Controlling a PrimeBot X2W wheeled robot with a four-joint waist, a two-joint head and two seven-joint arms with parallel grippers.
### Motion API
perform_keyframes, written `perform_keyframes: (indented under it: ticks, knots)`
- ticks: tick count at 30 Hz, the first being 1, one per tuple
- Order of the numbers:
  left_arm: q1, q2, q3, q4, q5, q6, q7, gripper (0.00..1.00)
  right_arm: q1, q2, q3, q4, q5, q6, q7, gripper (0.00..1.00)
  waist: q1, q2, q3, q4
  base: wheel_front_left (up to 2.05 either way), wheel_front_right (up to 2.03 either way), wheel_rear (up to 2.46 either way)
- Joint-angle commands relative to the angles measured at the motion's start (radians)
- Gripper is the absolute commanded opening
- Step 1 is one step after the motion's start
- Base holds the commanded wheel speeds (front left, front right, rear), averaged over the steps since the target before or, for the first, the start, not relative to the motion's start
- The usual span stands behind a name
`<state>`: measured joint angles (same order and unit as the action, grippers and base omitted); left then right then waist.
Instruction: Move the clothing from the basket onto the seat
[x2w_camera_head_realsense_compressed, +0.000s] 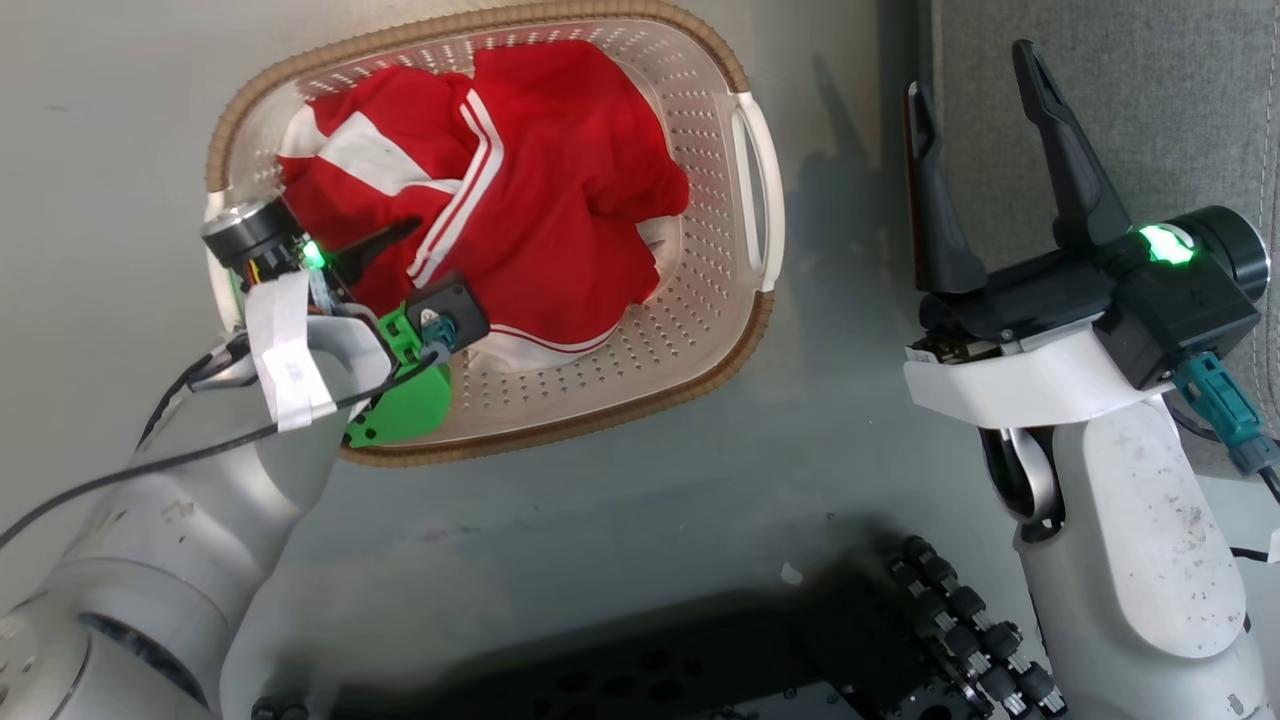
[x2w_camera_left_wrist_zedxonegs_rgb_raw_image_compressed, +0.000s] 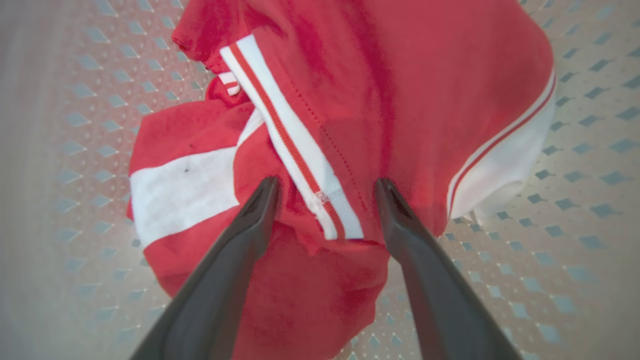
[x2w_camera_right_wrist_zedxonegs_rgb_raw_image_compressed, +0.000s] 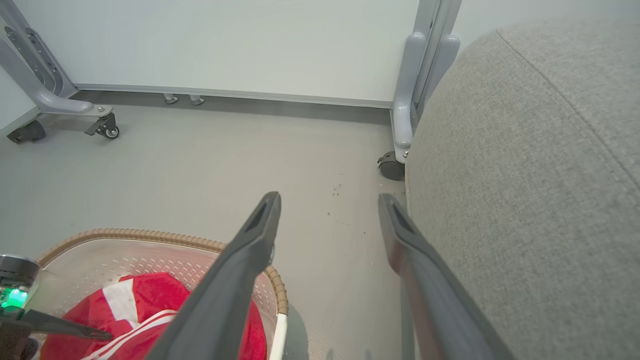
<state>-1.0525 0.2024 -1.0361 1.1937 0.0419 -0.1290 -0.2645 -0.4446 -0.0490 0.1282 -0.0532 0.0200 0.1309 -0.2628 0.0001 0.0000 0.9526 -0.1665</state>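
The cream perforated basket (x2w_camera_head_realsense_compressed: 745, 150) with a brown woven rim stands on the grey floor. Inside lies the red clothing (x2w_camera_head_realsense_compressed: 560, 170) with white stripes, crumpled in a heap. My left gripper (x2w_camera_head_realsense_compressed: 415, 250) reaches into the basket from its near-left side. In the left wrist view the left gripper (x2w_camera_left_wrist_zedxonegs_rgb_raw_image_compressed: 327, 182) is open, its fingers straddling a white-striped fold of the clothing (x2w_camera_left_wrist_zedxonegs_rgb_raw_image_compressed: 400, 75); contact is unclear. My right gripper (x2w_camera_head_realsense_compressed: 970, 70) hangs open and empty right of the basket, beside the grey seat (x2w_camera_head_realsense_compressed: 1150, 80). The seat (x2w_camera_right_wrist_zedxonegs_rgb_raw_image_compressed: 525, 175) rises right of the right gripper (x2w_camera_right_wrist_zedxonegs_rgb_raw_image_compressed: 330, 200).
Beyond the basket rim (x2w_camera_right_wrist_zedxonegs_rgb_raw_image_compressed: 150, 234), a white panel stands on grey wheeled legs, one caster (x2w_camera_right_wrist_zedxonegs_rgb_raw_image_compressed: 390, 167) close to the seat's corner and another caster (x2w_camera_right_wrist_zedxonegs_rgb_raw_image_compressed: 102, 127) at far left. My dark wheeled base (x2w_camera_head_realsense_compressed: 700, 670) lies along the near edge. Open grey floor (x2w_camera_head_realsense_compressed: 850, 400) separates basket and seat.
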Motion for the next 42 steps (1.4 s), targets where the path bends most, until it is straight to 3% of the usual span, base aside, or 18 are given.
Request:
perform_keyframes:
  ticks: [1, 7, 8, 9, 10, 11, 18, 25, 35, 42]
  knots:
    - [-0.032, -0.009, -0.010, 0.009, -0.017, -0.002, 0.000, 1.00, -0.014, -0.002, 0.002, -0.003, 0.009, 0.000, -0.003, 1.00, -0.0001, 0.0000, 0.016, -0.012, 0.00, 0.00, 0.00]
    - [-0.040, -0.026, -0.077, 0.023, -0.083, -0.002, 0.000, 1.00, -0.009, -0.002, 0.007, -0.002, 0.014, 0.000, -0.003, 1.00, -0.0001, 0.0000, 0.026, -0.016, 0.00, 0.00, 0.00]
    - [-0.039, -0.027, -0.091, 0.016, -0.087, -0.002, 0.000, 0.96, -0.010, -0.002, 0.007, -0.001, 0.015, 0.000, -0.003, 1.00, -0.0001, 0.0000, 0.026, -0.016, 0.00, 0.00, 0.00]
    - [-0.039, -0.025, -0.107, 0.003, -0.099, -0.002, 0.000, 0.46, -0.011, -0.002, 0.006, 0.001, 0.015, 0.000, -0.003, 1.00, -0.0001, 0.0000, 0.026, -0.016, 0.00, 0.00, 0.00]
    - [-0.042, -0.019, -0.122, -0.014, -0.106, -0.002, 0.000, 0.19, -0.012, -0.002, 0.005, 0.002, 0.015, 0.000, -0.003, 1.00, -0.0001, 0.0000, 0.025, -0.016, 0.00, 0.00, 0.00]
    - [-0.044, -0.012, -0.142, -0.036, -0.116, -0.002, 0.000, 0.00, -0.014, -0.002, 0.004, 0.003, 0.018, 0.000, -0.003, 1.00, -0.0001, 0.0000, 0.024, -0.016, 0.00, 0.00, 0.00]
    - [-0.023, 0.014, -0.215, -0.140, -0.221, -0.002, 0.000, 0.00, -0.006, -0.002, -0.004, 0.014, 0.007, 0.000, -0.003, 1.00, -0.0001, 0.0000, -0.016, 0.003, 0.00, 0.00, 0.00]
    - [0.014, 0.024, -0.199, -0.253, -0.321, -0.002, 0.000, 0.00, 0.015, -0.003, -0.023, 0.032, -0.020, 0.000, -0.003, 1.00, -0.0001, 0.0000, -0.107, 0.039, 0.00, 0.00, 0.00]
    - [0.208, 0.043, -0.064, -0.510, -0.301, 0.080, 0.000, 0.00, 0.096, -0.003, -0.028, 0.087, -0.042, 0.000, -0.003, 1.00, -0.0001, 0.0000, -0.366, 0.101, 0.00, 0.00, 0.00]
    - [0.438, 0.035, 0.142, -0.736, -0.311, 0.143, 0.000, 0.00, 0.191, -0.003, -0.021, 0.134, -0.051, 0.000, -0.003, 1.00, -0.0001, 0.0000, -0.588, 0.130, 0.00, 0.00, 0.00]
